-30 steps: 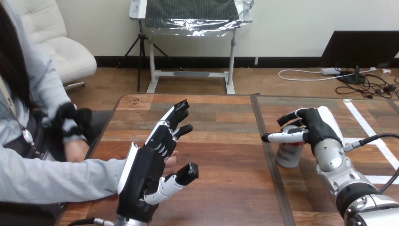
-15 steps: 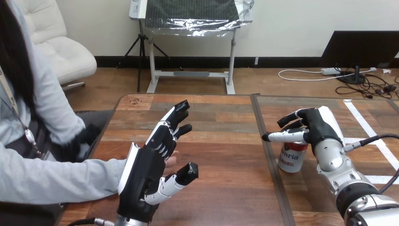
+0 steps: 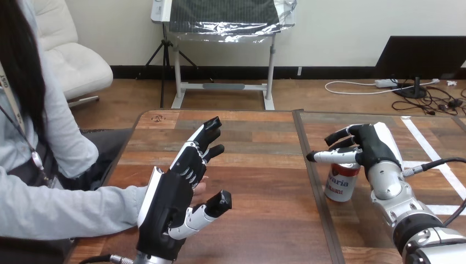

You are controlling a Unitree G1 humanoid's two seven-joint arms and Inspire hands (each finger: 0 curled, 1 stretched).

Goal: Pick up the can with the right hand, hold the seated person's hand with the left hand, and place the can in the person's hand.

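A red and white can (image 3: 341, 183) stands upright on the right part of the table. My right hand (image 3: 373, 147) hovers over its top, partly closed, with fingers bent and thumb stretched out to the left; I cannot tell whether the palm touches the can. My left hand (image 3: 170, 199) stands open on its edge near the table's front left, fingers pointing away from me. The person's hand (image 3: 200, 188) lies behind its palm, with just the fingertips showing past it. Their grey sleeve (image 3: 66, 212) reaches in from the left. My thumb is apart from their hand, not curled round it.
A dark seam (image 3: 311, 181) splits the wooden table into a left and a right top. White tape (image 3: 434, 159) runs across the right top, behind my right arm. The person sits close to the table's left edge (image 3: 118, 157).
My right hand has hardly moved, and more of the can's label shows. The person's other hand at the far left has dropped out of sight. My left hand is unmoved.
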